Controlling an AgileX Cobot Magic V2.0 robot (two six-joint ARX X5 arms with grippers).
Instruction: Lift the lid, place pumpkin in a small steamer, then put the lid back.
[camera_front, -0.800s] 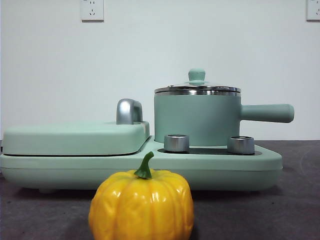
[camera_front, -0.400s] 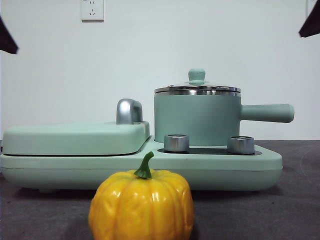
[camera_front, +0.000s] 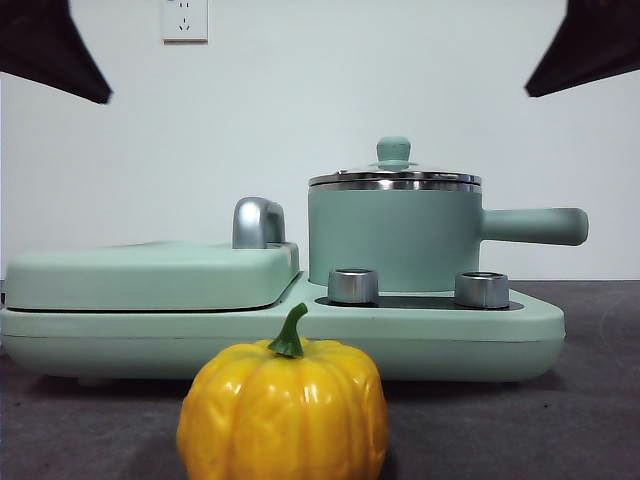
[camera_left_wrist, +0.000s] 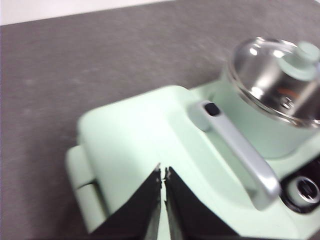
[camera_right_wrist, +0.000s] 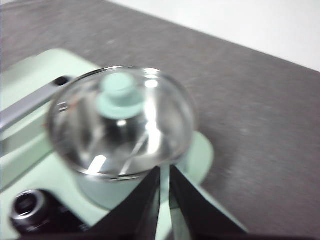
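Both arms have come down into view, the right gripper (camera_right_wrist: 164, 172) with fingers nearly closed above the lid (camera_right_wrist: 120, 122) on the small steamer (camera_front: 395, 238), the left gripper (camera_left_wrist: 162, 175) likewise narrow, the pumpkin (camera_front: 283, 410) untouched at the tabletop's front edge.

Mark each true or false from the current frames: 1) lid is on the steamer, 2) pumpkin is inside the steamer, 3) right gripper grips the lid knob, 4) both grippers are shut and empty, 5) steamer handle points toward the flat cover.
1) The lid sits on the small steamer. True.
2) The pumpkin is inside the steamer. False: it stands on the table in front of the appliance base.
3) The right gripper grips the lid knob. False: it hangs above the lid, apart from it.
4) The left gripper and the right one are shut and empty. True.
5) The steamer handle points toward the flat cover. False: it points away from it.
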